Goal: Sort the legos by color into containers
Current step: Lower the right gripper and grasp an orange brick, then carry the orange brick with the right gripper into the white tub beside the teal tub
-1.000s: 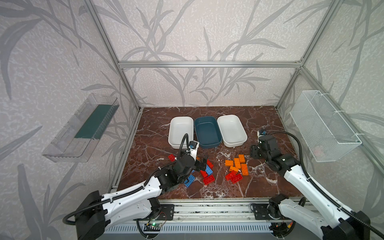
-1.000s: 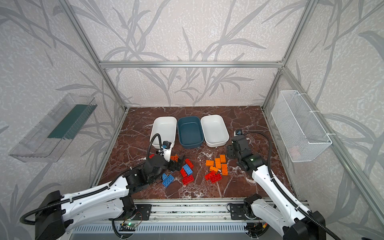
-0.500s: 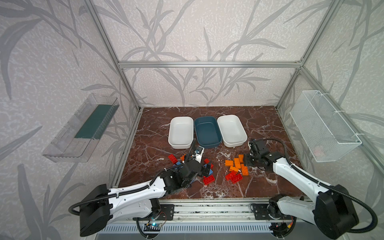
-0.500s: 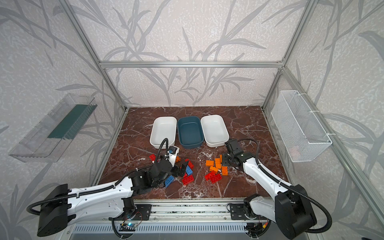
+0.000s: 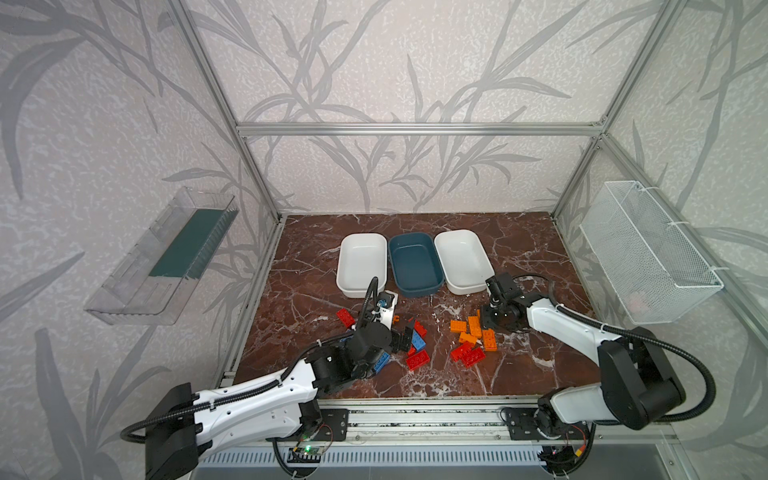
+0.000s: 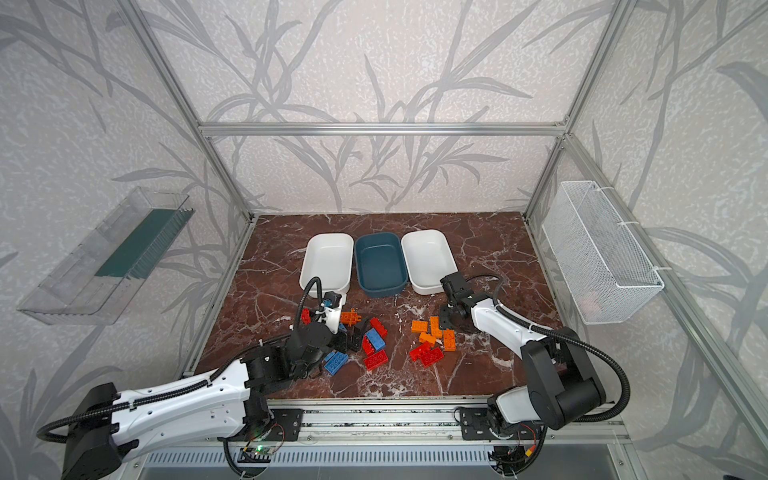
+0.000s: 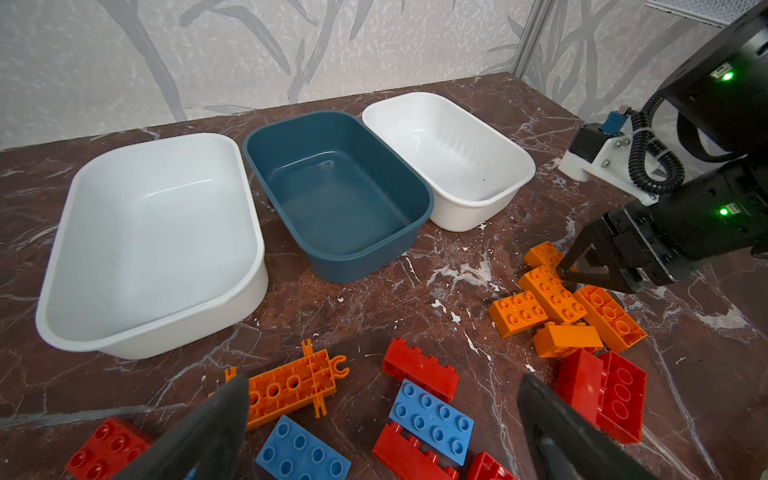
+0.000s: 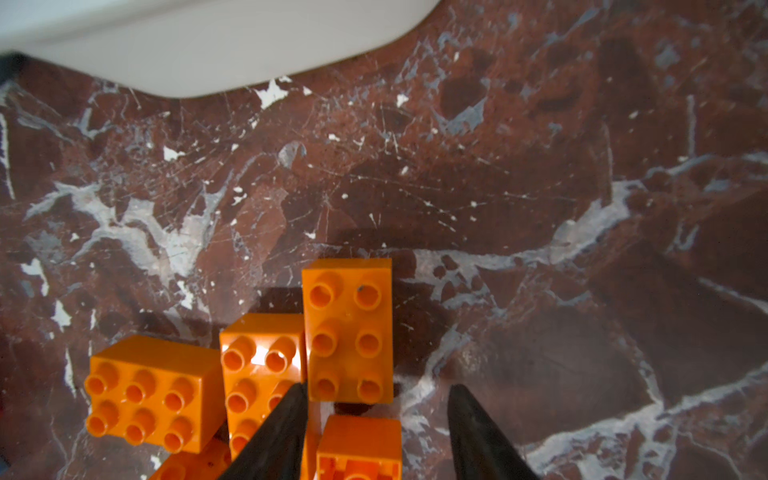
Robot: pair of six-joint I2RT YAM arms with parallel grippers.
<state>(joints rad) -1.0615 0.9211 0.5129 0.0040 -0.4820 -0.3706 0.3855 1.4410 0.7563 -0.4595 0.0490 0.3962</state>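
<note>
Where orange legos cluster, right end effector — low; jaws apart

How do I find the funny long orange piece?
On the marble table three tubs sit in a row; in a top view, find the white tub at the left end. Just in front of it lies a flat orange piece. Unlike the chunky studded bricks nearby, it has round holes along its middle and a hook at one end.

Marble tabletop; 3 tubs at back; legos scattered nearer.
</note>
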